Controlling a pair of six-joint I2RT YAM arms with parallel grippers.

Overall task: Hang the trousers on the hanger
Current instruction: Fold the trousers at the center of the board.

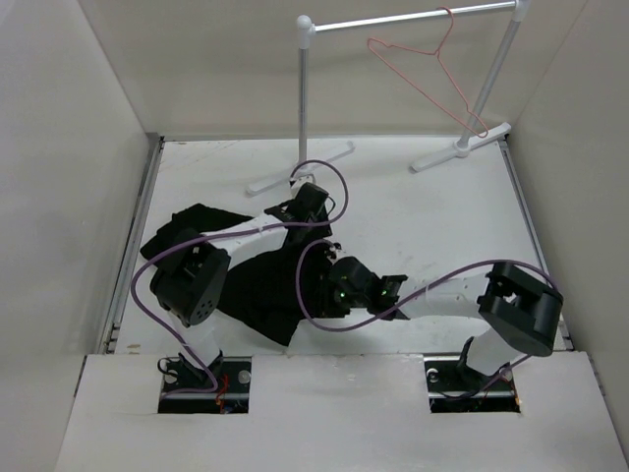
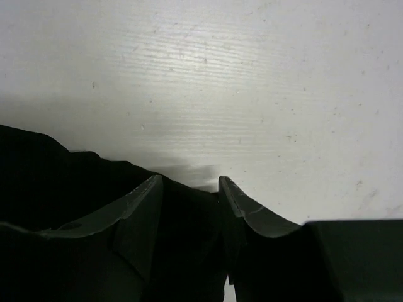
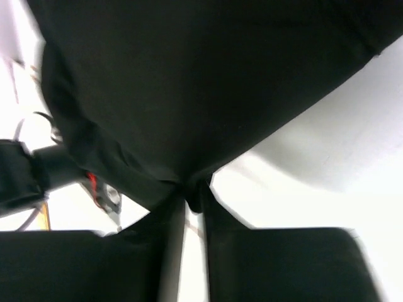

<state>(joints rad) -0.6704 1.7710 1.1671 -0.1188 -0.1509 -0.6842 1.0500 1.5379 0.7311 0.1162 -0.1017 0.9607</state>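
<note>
The black trousers (image 1: 254, 291) lie crumpled on the white table, left of centre. My left gripper (image 1: 316, 226) is low at their far right edge. In the left wrist view its fingers (image 2: 189, 189) stand narrowly apart with a fold of the trousers (image 2: 50, 182) filling the gap. My right gripper (image 1: 339, 287) is at their right side. In the right wrist view it (image 3: 195, 196) pinches a corner of the trousers (image 3: 189, 75), and the cloth tents up from the fingertips. The pink-red wire hanger (image 1: 432, 74) hangs by its hook from the rail at the back right, apart from both grippers.
The white-and-silver garment rail (image 1: 305, 93) stands at the back on two feet (image 1: 462, 149). Beige walls close in the left, back and right. Purple cables (image 1: 324, 172) loop over both arms. A raised white board (image 1: 334, 413) covers the near edge around the arm bases.
</note>
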